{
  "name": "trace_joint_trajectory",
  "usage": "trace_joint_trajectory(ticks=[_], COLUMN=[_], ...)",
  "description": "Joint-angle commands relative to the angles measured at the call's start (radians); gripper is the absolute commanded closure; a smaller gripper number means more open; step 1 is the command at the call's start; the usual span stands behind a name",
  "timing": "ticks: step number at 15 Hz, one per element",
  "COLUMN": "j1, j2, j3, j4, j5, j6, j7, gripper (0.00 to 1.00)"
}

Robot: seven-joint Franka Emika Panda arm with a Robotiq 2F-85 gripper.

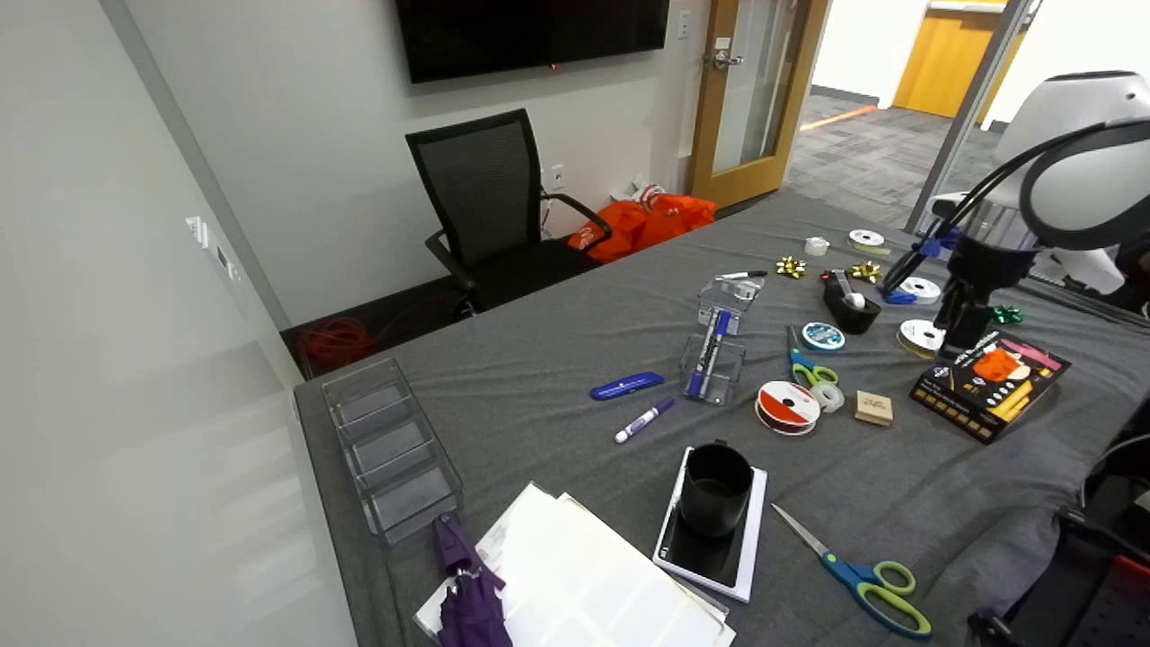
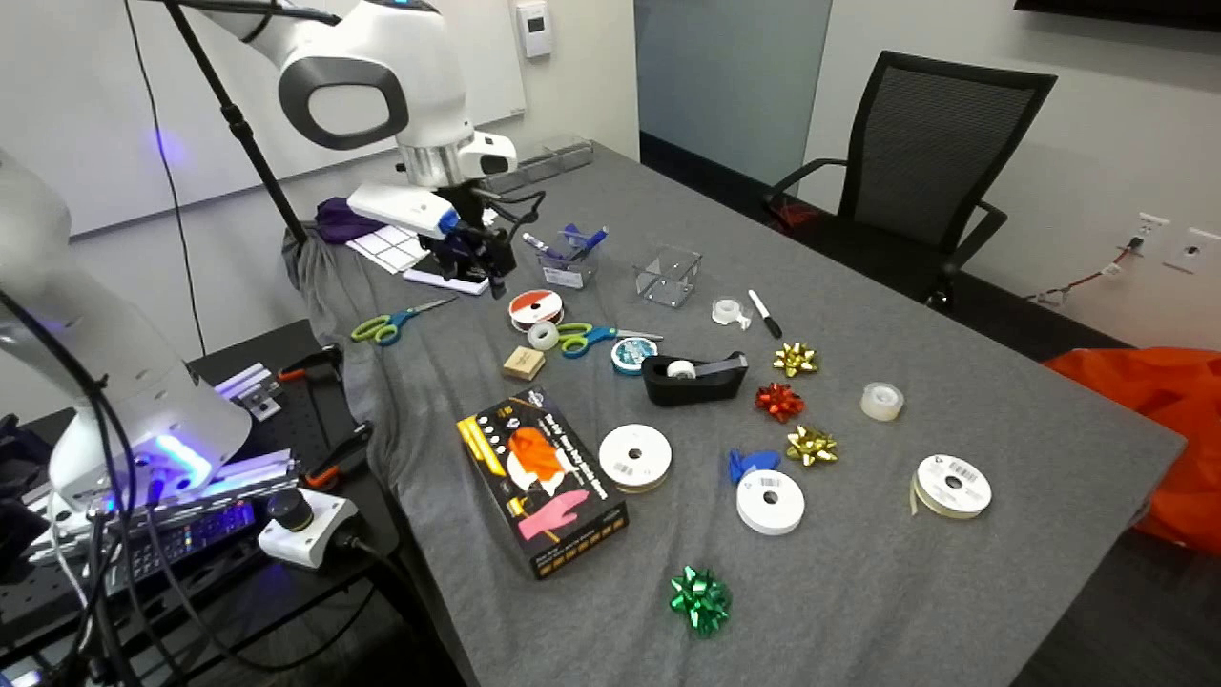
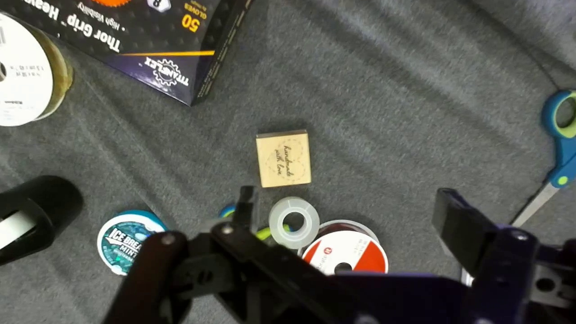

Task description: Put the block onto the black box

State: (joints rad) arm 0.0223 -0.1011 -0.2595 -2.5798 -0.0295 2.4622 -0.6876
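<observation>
In the wrist view, the gripper [image 3: 347,198] shows at the bottom edge, its two fingers spread wide and released. The block [image 3: 284,159], a small wooden square lettered "handmade with love", lies flat on the grey table [image 3: 382,90], ahead of the fingertips and nearer the left finger. Farther ahead and to the left is the black box [image 3: 166,40], partly cut off, well apart from the block. Below, seen through the gap between the fingers, are a tape roll [image 3: 276,220] and a red-and-white spool [image 3: 372,257]. Left of the left finger is a mint tin [image 3: 118,238]; past the right finger, scissors [image 3: 565,155]. In an exterior view, a white arm [image 2: 434,86] holds the gripper above the table.
</observation>
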Motion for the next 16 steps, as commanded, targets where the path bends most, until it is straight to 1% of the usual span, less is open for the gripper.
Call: trace_joint_trajectory(ticks=[1,4,7,11,13,14,16], j1=[-0.040,-0.080,-0.146,-0.232,-0.257,-0.244,-0.253], j2=[0.155,0.247,0.321,0.399,0.428,0.385,0.397], j3=[0.037,0.074,0.132,0.198,0.213,0.208,0.213], j4=[0.051,0.077,0.094,0.117,0.126,0.102,0.106], j5=[0.069,0.119,0.197,0.222,0.205,0.172,0.164], j6=[0.119,0.213,0.261,0.291,0.326,0.284,0.288], j7=[-0.115,-0.185,-0.274,-0.345,-0.335,-0.287,-0.281], gripper=[0.00,0.00,0.00,0.00,0.00,0.00,0.00])
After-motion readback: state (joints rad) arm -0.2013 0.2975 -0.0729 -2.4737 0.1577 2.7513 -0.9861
